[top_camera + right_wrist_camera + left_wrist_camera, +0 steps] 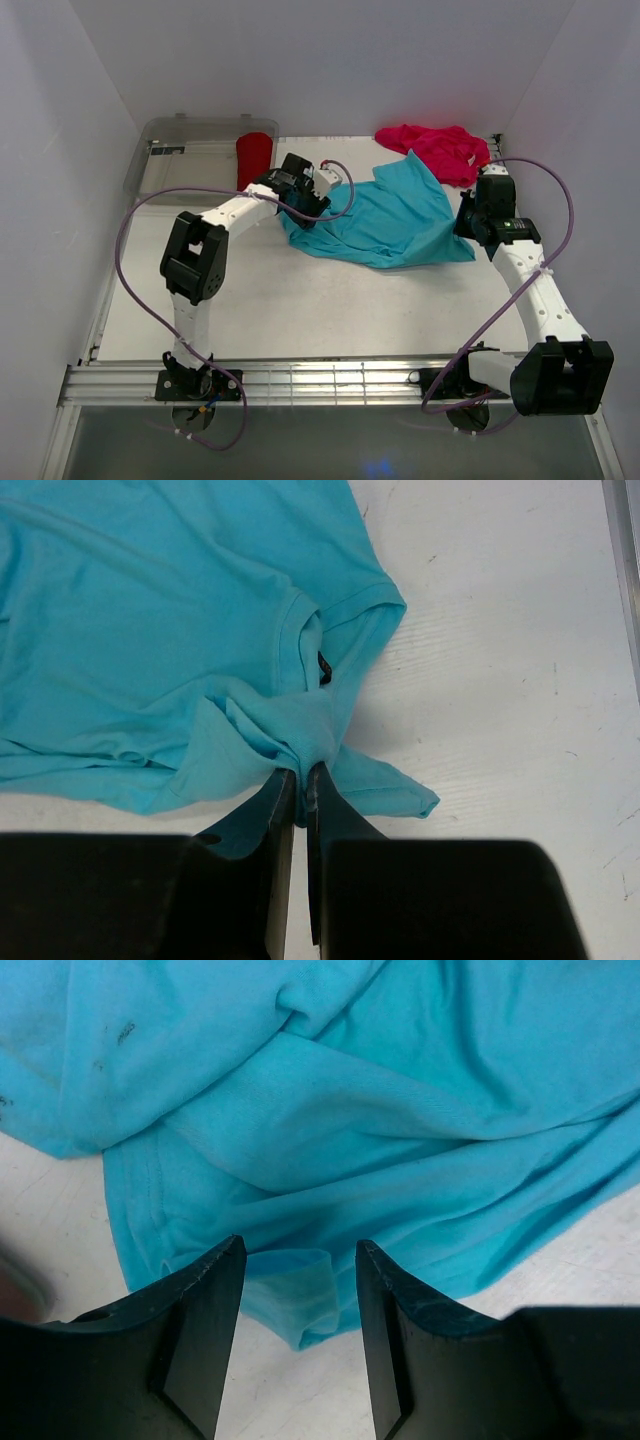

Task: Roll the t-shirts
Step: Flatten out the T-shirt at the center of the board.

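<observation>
The turquoise t-shirt (390, 220) lies crumpled in the middle of the table. My right gripper (468, 222) is shut on a bunch of its cloth near the collar (300, 770); the shirt spreads away from the fingers (120, 630). My left gripper (305, 215) is open at the shirt's left edge, with a fold of the turquoise cloth (300, 1290) lying between its fingertips, not pinched. The magenta t-shirt (435, 148) lies heaped at the back right. The red t-shirt (254, 155) sits rolled in the bin at the back left.
A clear plastic bin (180, 150) stands at the back left corner. White walls enclose the table on three sides. Purple cables loop off both arms. The table's metal rail edge (300, 380) runs along the front.
</observation>
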{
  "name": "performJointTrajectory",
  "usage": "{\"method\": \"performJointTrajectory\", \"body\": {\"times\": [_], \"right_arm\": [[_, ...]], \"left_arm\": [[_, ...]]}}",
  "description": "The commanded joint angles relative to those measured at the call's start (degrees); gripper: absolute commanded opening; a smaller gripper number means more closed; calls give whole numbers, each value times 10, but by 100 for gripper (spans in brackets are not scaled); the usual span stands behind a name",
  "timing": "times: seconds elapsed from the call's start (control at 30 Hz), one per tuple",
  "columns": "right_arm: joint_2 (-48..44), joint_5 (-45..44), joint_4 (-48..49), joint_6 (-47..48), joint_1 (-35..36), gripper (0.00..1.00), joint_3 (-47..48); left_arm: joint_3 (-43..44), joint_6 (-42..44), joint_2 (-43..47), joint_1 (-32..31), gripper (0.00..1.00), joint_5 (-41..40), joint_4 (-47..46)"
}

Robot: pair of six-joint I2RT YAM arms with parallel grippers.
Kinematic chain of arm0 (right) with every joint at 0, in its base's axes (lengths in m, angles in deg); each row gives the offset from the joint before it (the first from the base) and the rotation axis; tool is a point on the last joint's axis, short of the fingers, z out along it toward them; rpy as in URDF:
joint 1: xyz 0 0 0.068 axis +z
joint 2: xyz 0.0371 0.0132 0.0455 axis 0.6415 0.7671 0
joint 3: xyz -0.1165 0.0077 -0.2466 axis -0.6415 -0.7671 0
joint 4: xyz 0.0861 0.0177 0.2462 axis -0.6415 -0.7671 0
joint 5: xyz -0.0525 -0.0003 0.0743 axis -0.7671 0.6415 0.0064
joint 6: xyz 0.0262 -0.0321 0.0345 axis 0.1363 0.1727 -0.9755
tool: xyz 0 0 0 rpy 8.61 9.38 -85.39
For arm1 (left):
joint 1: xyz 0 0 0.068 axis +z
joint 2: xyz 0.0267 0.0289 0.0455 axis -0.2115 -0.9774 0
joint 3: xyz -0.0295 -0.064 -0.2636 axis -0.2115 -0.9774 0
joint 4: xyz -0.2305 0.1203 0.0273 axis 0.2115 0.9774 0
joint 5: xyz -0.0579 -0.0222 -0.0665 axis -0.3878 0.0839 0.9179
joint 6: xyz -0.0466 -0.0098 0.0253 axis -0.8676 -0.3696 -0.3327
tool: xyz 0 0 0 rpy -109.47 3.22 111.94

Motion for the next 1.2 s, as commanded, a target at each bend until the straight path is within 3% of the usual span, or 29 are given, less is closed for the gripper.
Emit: {"method": "performJointTrajectory", "body": {"times": [0.0,0.2,0.33,0.4,0.53,0.87,1.0,1.17], "right_arm": [[-10,1,23,7,-3,8,3],[-20,-3,23,8,-3,8,3],[-24,-8,23,9,-4,8,1],[-29,-8,22,9,-5,8,2],[-41,-21,14,6,-5,8,4],[-69,-40,-51,-8,-5,8,27],[-94,-61,-90,-8,-6,8,97],[-108,-121,-121,-3,-8,8,252]], "left_arm": [[11,20,-31,1,59,-50,4],[22,14,-21,6,55,-85,14],[9,9,6,5,7,-85,15],[-1,2,36,6,0,-85,18],[-22,2,105,14,0,-107,18],[-50,19,279,105,0,-130,99],[-24,38,336,121,0,-175,108],[91,59,358,164,0,-237,122]]}}
